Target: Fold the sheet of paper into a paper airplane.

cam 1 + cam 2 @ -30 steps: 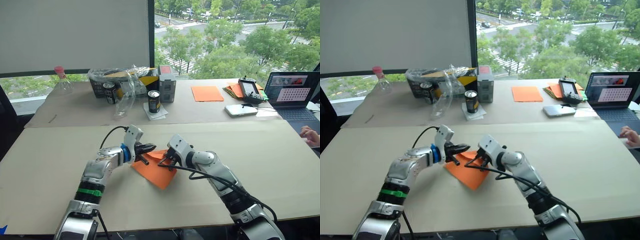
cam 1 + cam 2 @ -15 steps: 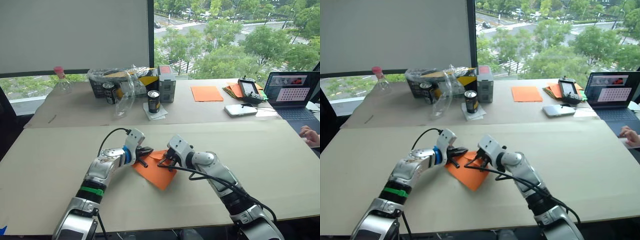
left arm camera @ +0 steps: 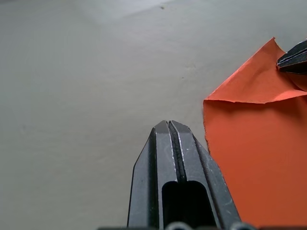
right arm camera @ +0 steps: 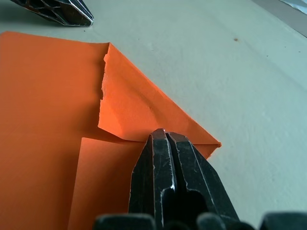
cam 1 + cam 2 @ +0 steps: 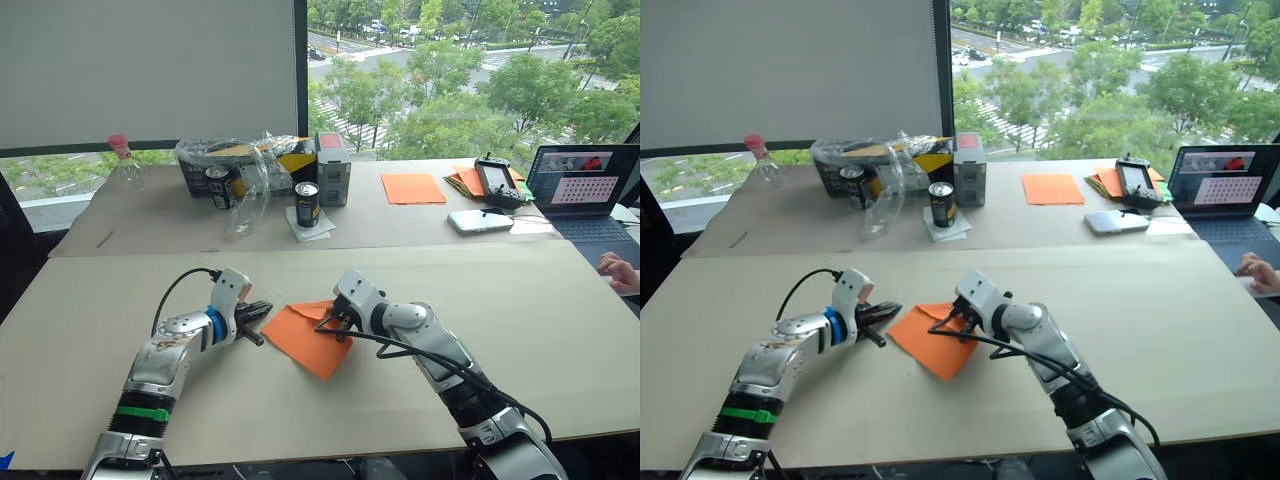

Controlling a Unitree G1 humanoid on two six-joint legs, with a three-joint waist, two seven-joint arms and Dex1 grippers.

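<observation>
While the sheet of paper [image 5: 305,337] lies flat on the pale surface [image 5: 500,290], one of its corners is folded over into a small triangular flap, and the edge of this flap looks a little torn. The right pincer [image 4: 164,135] has its two black fingers pressed together, and the tips rest on the paper at the fold of this flap, close to the corner of the sheet; I cannot tell if a layer of paper is caught between them. The left pincer [image 5: 257,312] is also closed, with nothing between its fingers, and it is just beside the sheet on the robot's left side, without touching it. Far behind the sheet, a smooth orange sheet [image 5: 414,187] lies near a black can [image 5: 308,203] and a laptop [image 5: 585,190].
</observation>
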